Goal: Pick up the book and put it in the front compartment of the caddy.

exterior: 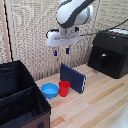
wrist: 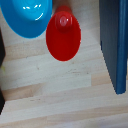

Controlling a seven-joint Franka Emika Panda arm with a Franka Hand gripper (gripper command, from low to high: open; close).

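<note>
The gripper hangs in the air above the wooden table, its two blue-tipped fingers parted with a clear gap between them and nothing held. Below it the book stands upright on its edge on the table, a thin navy-blue hardcover with a lighter edge (it rises taller than the cup next to it). The red cup sits just beside the book, and the blue bowl is right next to the cup on the side toward the exterior view's left. The caddy, black and fabric-walled with an inner divider, fills the exterior view's lower left, near the bowl. A black appliance stands at the exterior view's right.

The wrist view shows the cup from above, the bowl and the book's blue edge.
</note>
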